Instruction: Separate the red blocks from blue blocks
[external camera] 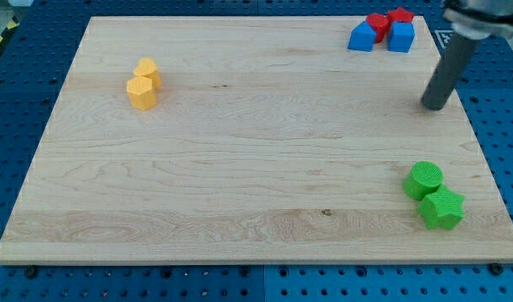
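In the camera view, my tip (435,106) rests on the wooden board (240,168) near its right edge. It has no jaws and holds nothing. The red blocks (378,23) (400,15) and blue blocks (362,37) (401,36) sit bunched together, touching, at the far right corner, a little way from my tip. Two yellow blocks (144,84) sit far left. A green round block (424,179) and a green star block (442,208) sit near right.
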Controlling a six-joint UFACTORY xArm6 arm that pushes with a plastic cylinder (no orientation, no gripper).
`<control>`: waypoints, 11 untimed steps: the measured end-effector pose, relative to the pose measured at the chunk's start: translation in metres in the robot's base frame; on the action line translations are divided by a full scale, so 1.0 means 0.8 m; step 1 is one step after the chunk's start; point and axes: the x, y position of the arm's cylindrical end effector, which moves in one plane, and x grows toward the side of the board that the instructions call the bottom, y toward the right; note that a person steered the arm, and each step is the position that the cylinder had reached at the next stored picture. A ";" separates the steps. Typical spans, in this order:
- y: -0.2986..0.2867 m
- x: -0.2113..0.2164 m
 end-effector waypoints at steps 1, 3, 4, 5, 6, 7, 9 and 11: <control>0.052 -0.071; 0.083 -0.169; 0.040 -0.190; -0.003 -0.216; -0.004 -0.216; -0.011 -0.216; -0.056 -0.207; -0.119 -0.207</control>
